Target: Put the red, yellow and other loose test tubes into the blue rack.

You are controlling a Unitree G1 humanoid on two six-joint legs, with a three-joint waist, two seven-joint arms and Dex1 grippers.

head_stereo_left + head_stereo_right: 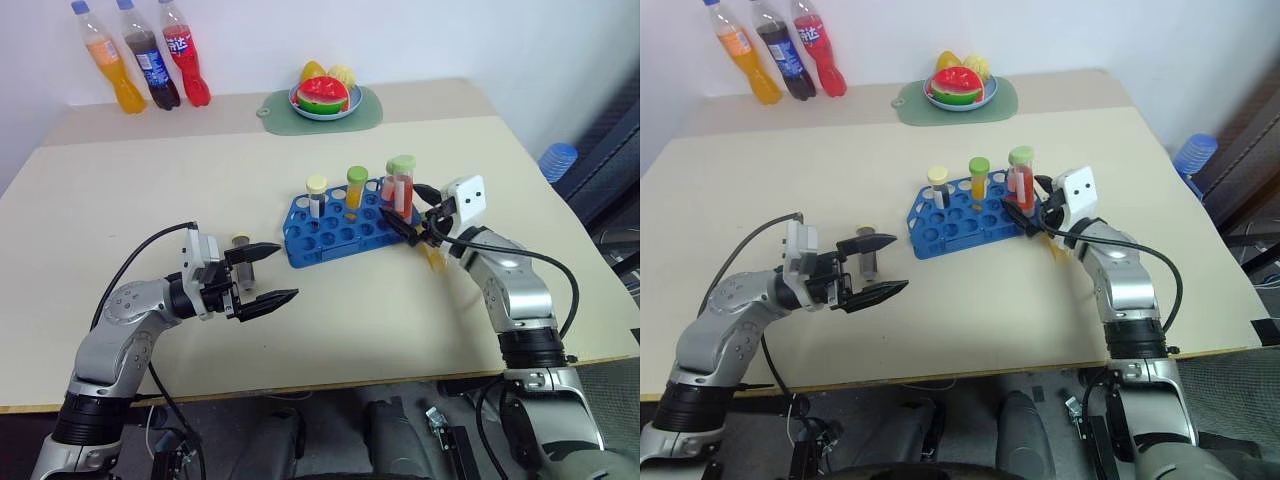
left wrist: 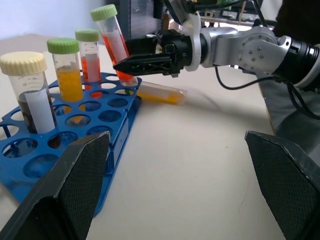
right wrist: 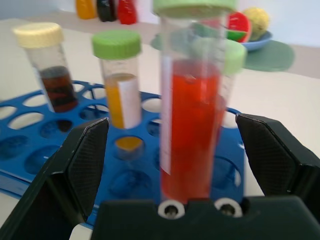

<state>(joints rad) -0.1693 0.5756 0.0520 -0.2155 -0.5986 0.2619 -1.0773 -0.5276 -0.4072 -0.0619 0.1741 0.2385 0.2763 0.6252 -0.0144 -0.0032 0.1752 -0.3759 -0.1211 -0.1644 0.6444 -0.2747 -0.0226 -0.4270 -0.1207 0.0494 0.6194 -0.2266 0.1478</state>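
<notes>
Table's far edge (image 1: pixel 250 105) — soda bottles (image 1: pixel 146 62), fruit plate (image 1: pixel 325 104) (on mat (image 1: pixel 366 115)).

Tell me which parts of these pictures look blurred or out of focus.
Right wrist view: the near red tube is soft and smeared, the blue rack behind is sharper. Left wrist view: the yellow tube lying on the table is blurred. Both eye views are even and sharp.

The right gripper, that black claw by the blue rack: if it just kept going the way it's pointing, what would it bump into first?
Most likely the red test tube, standing in the blue rack directly between the open fingers of the right gripper, though depth is hard to judge.
</notes>
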